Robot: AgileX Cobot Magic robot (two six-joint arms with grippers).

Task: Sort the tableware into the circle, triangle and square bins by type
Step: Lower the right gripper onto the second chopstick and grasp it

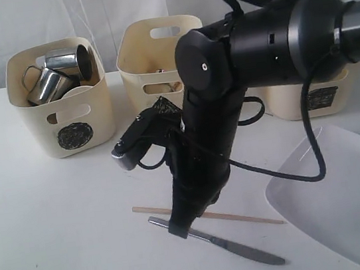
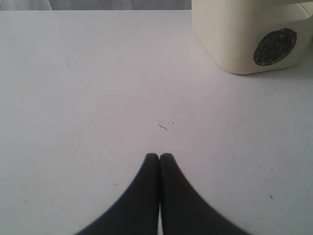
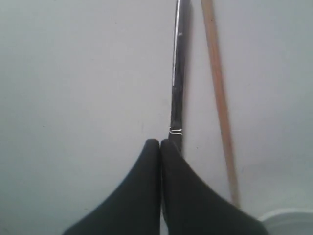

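A steel knife (image 1: 243, 250) and one wooden chopstick (image 1: 245, 216) lie on the white table. My right gripper (image 1: 179, 232) points down at the knife's handle end. In the right wrist view the right gripper (image 3: 160, 142) is shut, fingers pressed together with nothing between them. The knife (image 3: 177, 73) runs beside and under one finger, and the chopstick (image 3: 217, 83) lies just past it. The circle bin (image 1: 63, 118) holds steel mugs (image 1: 49, 86). The triangle bin (image 1: 155, 51) and square bin (image 1: 309, 97) stand behind the arm. My left gripper (image 2: 159, 155) is shut over bare table near the circle bin (image 2: 244, 39).
A large white rectangular plate (image 1: 349, 192) lies at the front right, its rim (image 3: 288, 220) close to the chopstick's end. The right arm's black body and cable hide most of the triangle bin's front. A white curtain hangs behind the bins.
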